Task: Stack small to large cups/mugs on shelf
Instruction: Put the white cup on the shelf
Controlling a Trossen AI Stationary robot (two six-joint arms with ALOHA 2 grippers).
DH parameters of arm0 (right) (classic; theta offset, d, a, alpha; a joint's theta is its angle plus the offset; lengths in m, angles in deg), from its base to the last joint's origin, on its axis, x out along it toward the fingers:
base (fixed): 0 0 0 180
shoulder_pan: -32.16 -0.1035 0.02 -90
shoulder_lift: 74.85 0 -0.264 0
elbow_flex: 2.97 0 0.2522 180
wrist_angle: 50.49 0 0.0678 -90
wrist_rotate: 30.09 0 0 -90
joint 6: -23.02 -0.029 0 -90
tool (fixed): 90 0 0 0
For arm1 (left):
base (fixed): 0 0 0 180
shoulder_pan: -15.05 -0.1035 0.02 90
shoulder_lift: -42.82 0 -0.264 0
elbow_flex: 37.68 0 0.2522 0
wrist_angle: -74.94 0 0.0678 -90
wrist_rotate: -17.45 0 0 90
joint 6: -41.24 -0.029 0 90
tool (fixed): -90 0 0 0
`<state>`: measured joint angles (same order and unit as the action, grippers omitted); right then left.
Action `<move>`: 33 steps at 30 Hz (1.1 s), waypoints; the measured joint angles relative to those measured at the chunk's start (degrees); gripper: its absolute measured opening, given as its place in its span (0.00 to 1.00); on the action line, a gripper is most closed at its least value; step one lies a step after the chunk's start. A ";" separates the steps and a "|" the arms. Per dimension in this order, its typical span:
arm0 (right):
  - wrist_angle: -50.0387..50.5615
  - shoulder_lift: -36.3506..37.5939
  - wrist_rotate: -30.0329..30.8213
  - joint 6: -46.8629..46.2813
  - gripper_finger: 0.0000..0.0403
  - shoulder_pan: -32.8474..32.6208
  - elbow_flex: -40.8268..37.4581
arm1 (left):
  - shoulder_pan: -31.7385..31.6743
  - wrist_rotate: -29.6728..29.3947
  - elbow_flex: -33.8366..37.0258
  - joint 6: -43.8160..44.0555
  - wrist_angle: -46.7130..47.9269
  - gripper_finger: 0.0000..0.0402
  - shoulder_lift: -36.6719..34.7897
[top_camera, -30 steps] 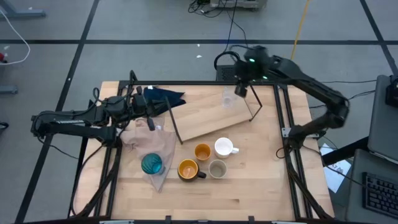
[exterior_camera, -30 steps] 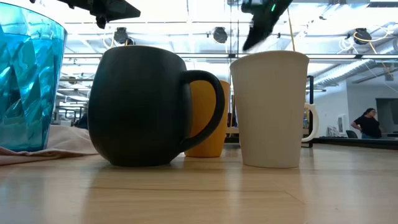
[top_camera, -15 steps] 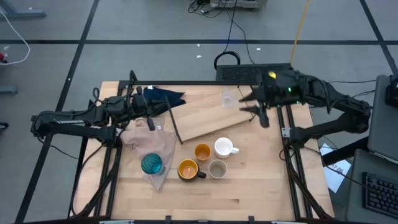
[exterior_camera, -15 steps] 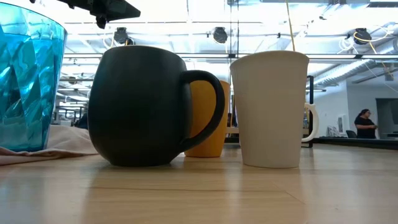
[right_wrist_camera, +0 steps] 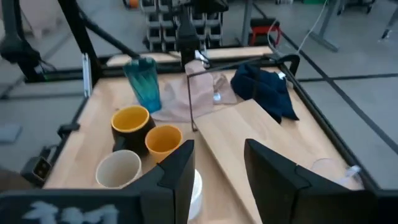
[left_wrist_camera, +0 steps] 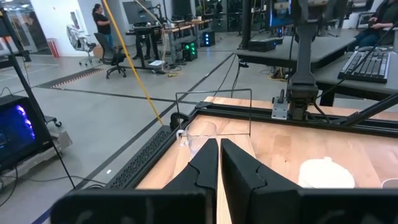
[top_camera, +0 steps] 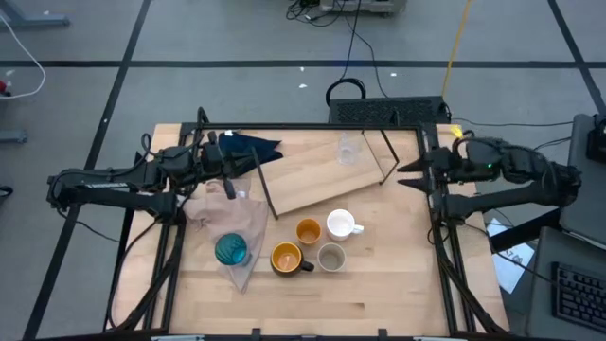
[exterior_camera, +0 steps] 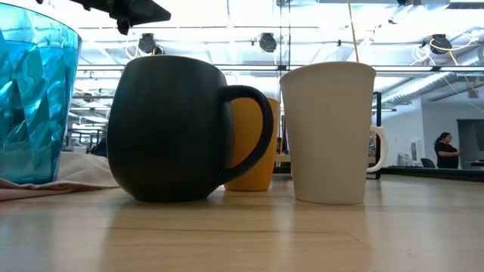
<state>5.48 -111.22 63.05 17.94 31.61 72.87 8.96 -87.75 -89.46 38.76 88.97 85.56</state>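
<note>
Hovering at the table's right edge, my right gripper (top_camera: 409, 172) is parted and empty, clear cup (top_camera: 347, 150) on the shelf (top_camera: 312, 185); my left gripper (top_camera: 230, 163) waits pinched closed, five cups unstacked.

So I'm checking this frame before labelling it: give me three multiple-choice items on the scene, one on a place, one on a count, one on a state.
1. Where is the clear cup?
A. On the shelf
B. On the pinkish cloth
C. In the right gripper

2. How many cups stand on the bare tabletop, off shelf and cloths?
A. Two
B. Four
C. Six

3. The right gripper is:
A. Shut on a mug
B. Open, empty
C. Out of view

Answers: 1 A, it sits at the board's far end. 2 B, orange cup, white mug, grey-beige cup and dark mug. 3 B, its fingers stand apart with nothing between.
</note>
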 joint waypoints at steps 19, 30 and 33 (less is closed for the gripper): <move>-39.04 0.77 -6.30 1.23 0.32 -0.66 -28.49 | 0.00 0.09 0.00 1.31 0.00 0.05 0.02; -52.30 -4.81 -6.40 1.00 0.32 -3.35 -33.97 | 0.00 0.09 0.00 1.53 1.01 0.05 0.02; -56.13 -6.86 -6.41 -0.71 0.32 -4.06 -34.78 | 0.02 0.12 0.00 1.53 1.21 0.05 0.01</move>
<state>-50.64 -118.07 56.63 17.23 27.54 38.10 8.99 -87.63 -89.46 40.29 90.18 85.57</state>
